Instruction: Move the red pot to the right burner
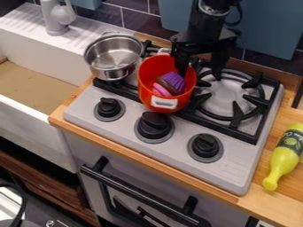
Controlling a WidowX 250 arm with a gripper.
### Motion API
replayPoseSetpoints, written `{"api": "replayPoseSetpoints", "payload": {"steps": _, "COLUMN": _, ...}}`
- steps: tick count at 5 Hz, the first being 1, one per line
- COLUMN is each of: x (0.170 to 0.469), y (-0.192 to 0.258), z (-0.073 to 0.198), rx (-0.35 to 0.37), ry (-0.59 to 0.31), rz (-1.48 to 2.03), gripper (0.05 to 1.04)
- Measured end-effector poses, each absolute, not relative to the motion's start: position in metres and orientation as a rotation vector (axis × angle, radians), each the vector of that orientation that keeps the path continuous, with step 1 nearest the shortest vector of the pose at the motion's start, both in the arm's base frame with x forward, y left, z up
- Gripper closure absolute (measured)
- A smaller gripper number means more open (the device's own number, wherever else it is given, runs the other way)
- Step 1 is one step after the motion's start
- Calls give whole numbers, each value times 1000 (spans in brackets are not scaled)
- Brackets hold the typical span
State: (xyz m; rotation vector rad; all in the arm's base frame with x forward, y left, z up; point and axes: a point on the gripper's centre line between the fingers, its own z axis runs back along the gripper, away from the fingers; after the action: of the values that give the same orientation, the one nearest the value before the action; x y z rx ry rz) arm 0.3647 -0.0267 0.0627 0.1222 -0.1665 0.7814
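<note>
The red pot (pixel 146 92) stands near the middle of the stove, its white handle facing the front, with purple, brown and pink pieces inside. My gripper (pixel 200 75) hangs from the top over the pot's right rim. Its fingers are spread apart: the left one reaches down at the pot's inner right side, the other is outside the pot, over the right burner's back left part. The right burner (pixel 237 93) has a round black grate with nothing on it.
A steel pot (pixel 112 57) stands on the left burner, left of the red pot. Three black knobs (pixel 155 125) line the stove's front. A yellow-green bottle (pixel 285 158) lies on the wooden counter at right. The sink (pixel 35 84) is at left.
</note>
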Motion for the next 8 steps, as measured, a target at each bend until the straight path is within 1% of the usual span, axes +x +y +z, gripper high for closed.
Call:
{"api": "replayPoseSetpoints", "payload": {"steps": 1, "x": 363, "y": -25, "z": 57, "rx": 141, "ry": -165, "rz": 796, "gripper": 116}}
{"api": "replayPoseSetpoints", "payload": {"steps": 2, "x": 362, "y": -24, "z": 49, "rx": 164, "ry": -153, "rz": 803, "gripper": 380}}
{"api": "replayPoseSetpoints", "payload": {"steps": 3, "x": 363, "y": -24, "z": 49, "rx": 169, "ry": -165, "rz": 793, "gripper": 678}}
{"api": "replayPoseSetpoints", "payload": {"steps": 4, "x": 363, "y": -24, "z": 49, "rx": 169, "ry": -165, "rz": 794, "gripper": 904}}
{"api": "replayPoseSetpoints", "payload": {"steps": 5, "x": 361, "y": -23, "z": 47, "rx": 176, "ry": -161, "rz": 786, "gripper": 1013}}
{"api": "replayPoseSetpoints", "payload": {"steps": 6, "x": 359, "y": -24, "z": 47, "rx": 190, "ry": -150, "rz": 773, "gripper": 1027}}
{"api": "replayPoseSetpoints", "payload": {"steps": 7, "x": 360, "y": -29, "z": 58, "rx": 145, "ry": -137, "rz": 762, "gripper": 1027}}
{"api": "replayPoseSetpoints", "payload": {"steps": 8, "x": 369, "y": -41, "z": 71, "rx": 96, "ry": -151, "rz": 729, "gripper": 1027}}
